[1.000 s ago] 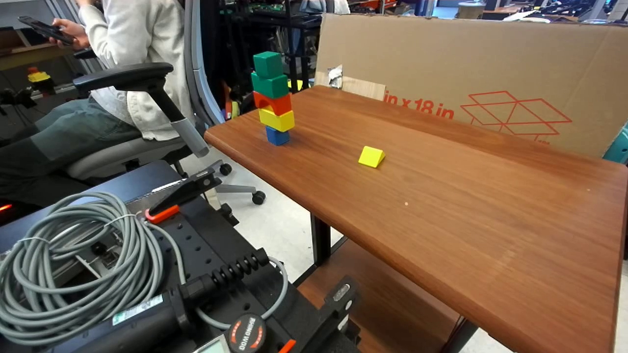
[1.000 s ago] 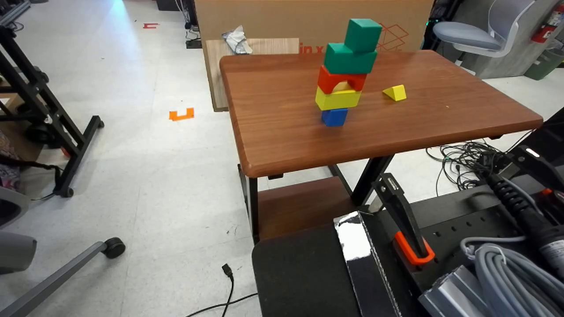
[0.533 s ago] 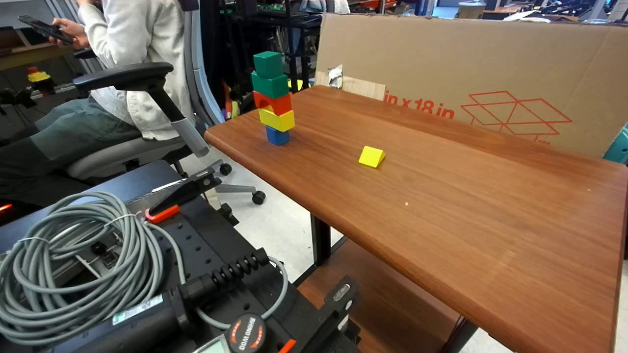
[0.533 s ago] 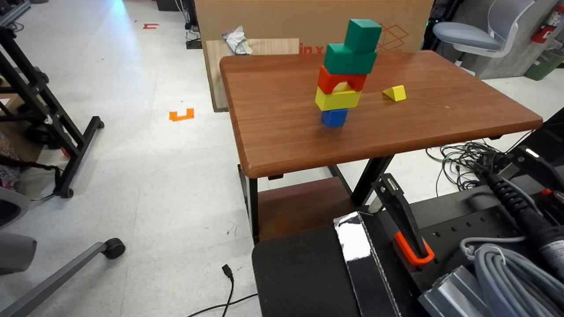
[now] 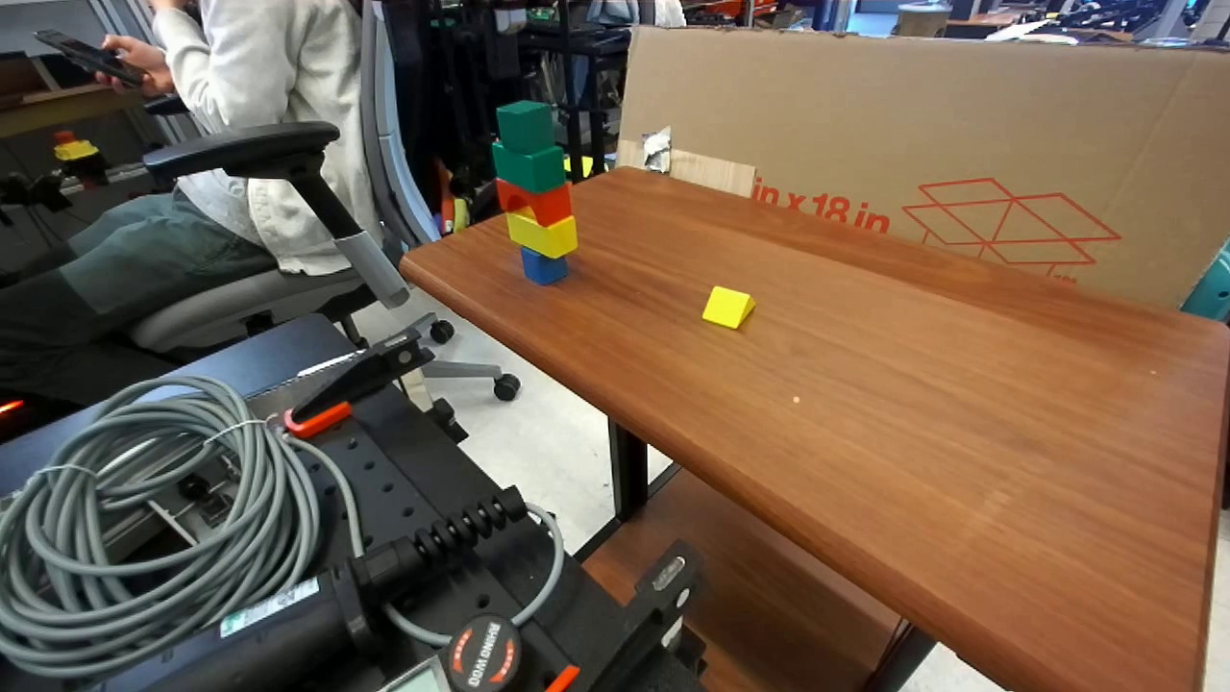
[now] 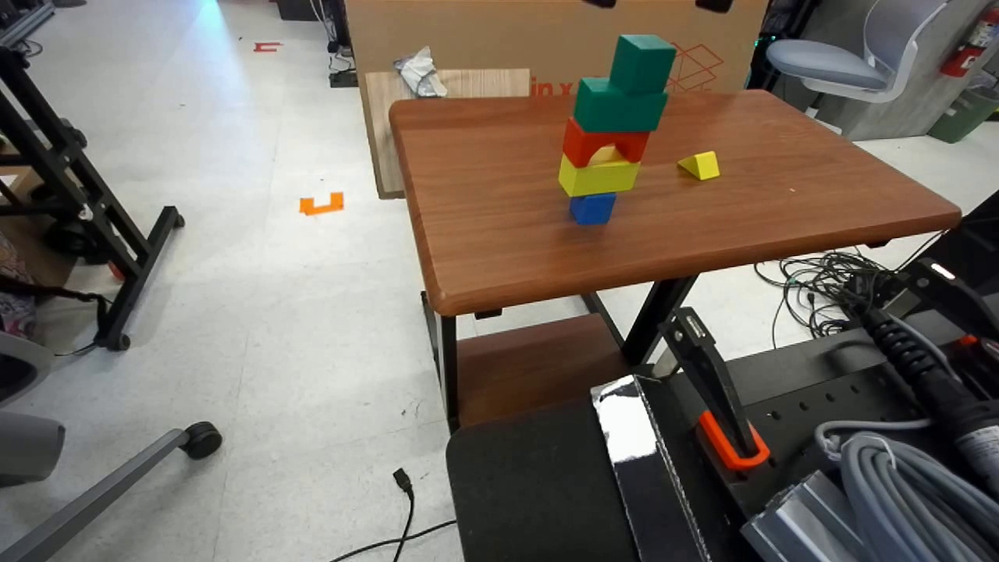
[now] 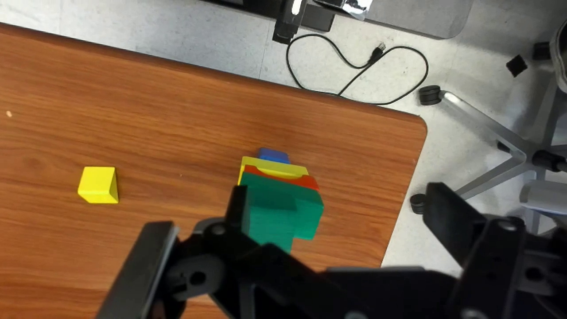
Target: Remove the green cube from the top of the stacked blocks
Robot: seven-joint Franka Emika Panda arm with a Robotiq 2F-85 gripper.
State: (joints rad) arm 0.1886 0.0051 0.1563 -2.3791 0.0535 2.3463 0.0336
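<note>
The green cube (image 5: 526, 127) sits on top of the stacked blocks (image 5: 541, 234); in an exterior view the green cube (image 6: 642, 64) is set toward one end of the wider green block. Below that block come a red arch, a yellow block and a small blue block on the table. My gripper (image 6: 658, 4) shows only as two black fingertips at the top edge, apart and above the stack. In the wrist view my gripper (image 7: 337, 189) is open and empty. Its left finger overlaps the green cube (image 7: 272, 226) in the picture, and the gripper body hides the cube's near part.
A yellow wedge block (image 5: 728, 308) lies on the wooden table (image 5: 913, 413) beside the stack. The stack stands near one table end. A cardboard sheet (image 5: 865, 125) stands behind the table. A person sits in a chair (image 5: 240, 154) beyond that end. A black equipment cart (image 5: 413, 500) stands in front.
My gripper's fingertips have come into view at the top edge of an exterior view, above the stack. The blocks have not moved.
</note>
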